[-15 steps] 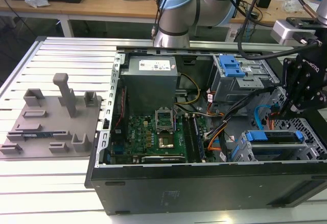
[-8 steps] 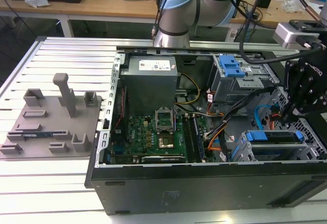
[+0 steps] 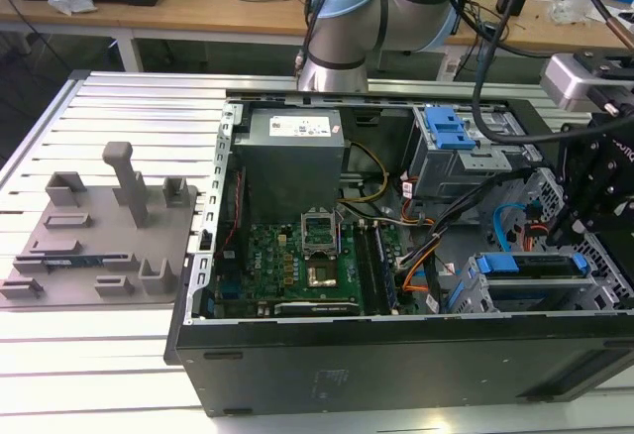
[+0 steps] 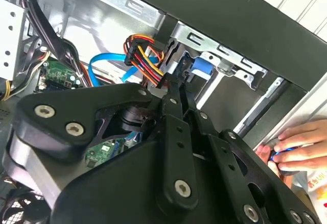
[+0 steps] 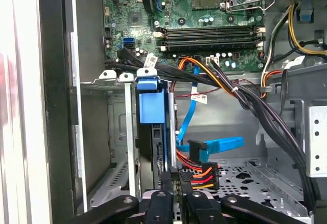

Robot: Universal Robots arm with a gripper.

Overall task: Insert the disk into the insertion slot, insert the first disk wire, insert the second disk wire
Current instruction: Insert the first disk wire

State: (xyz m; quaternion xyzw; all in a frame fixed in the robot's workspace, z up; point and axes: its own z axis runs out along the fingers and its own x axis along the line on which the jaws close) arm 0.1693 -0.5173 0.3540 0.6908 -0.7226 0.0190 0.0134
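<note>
Blue-framed disk (image 5: 151, 106) in insertion slot (image 5: 118, 132), orange wires (image 5: 203, 174) crowding pincer (image 5: 177, 175)

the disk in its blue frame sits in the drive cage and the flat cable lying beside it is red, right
Not quite. The flat cable beside the disk is blue, not red, as the first wrist view shows. The rest holds: the disk in its blue frame sits in the insertion slot of the drive cage.
</note>
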